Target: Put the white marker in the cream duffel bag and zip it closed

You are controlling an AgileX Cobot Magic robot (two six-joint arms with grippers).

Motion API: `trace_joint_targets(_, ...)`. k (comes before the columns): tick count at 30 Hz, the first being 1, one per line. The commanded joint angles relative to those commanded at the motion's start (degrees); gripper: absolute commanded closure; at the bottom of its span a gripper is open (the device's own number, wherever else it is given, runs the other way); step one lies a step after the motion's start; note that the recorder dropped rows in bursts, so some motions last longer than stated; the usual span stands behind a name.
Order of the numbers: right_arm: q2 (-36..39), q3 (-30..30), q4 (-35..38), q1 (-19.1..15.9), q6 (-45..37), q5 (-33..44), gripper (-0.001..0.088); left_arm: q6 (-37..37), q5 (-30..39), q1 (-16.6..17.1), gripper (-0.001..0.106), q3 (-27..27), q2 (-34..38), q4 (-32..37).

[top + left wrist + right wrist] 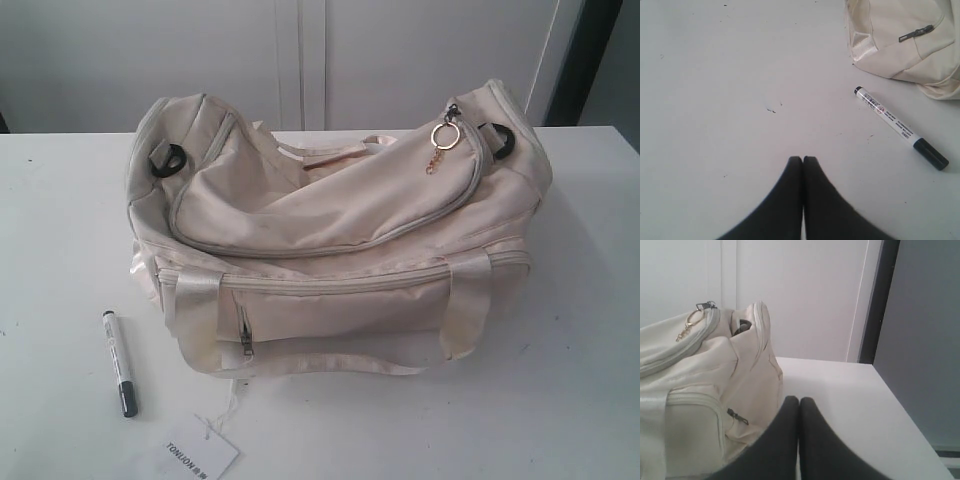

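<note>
1. Near-left on the table (60, 250), the white marker (119, 363) lies flat beside the cream duffel bag (340, 230), probably staged for pickup.
2. Left gripper (803, 161) and right gripper (799, 401): fingers pressed together, holding nothing.

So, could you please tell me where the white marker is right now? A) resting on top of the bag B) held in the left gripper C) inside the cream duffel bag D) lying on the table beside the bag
D: the white marker lies flat on the table, apart from the cream duffel bag.
</note>
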Motion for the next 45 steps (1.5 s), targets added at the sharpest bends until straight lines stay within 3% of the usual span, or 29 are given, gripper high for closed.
trace_joint_targets(10,0.00,0.00,0.00,0.00,0.00,-7.98,0.0868,0.00,0.00,0.00,0.105,0.00,0.00,0.00)
trace_joint_targets(24,0.00,0.00,0.00,0.00,-0.39,-11.48,0.0868,0.00,0.00,0.00,0.105,0.00,0.00,0.00)
trace_joint_targets(33,0.00,0.00,0.00,0.00,-0.03,-20.29,0.0868,0.00,0.00,0.00,0.105,0.00,0.00,0.00)
trace_joint_targets(39,0.00,-1.21,0.00,0.00,-0.03,-18.56,0.0868,0.00,0.00,0.00,0.105,0.00,0.00,0.00)
trace_joint_targets(45,0.00,-8.89,0.00,0.00,-0.03,-5.23,0.0868,0.00,0.00,0.00,0.105,0.00,0.00,0.00)
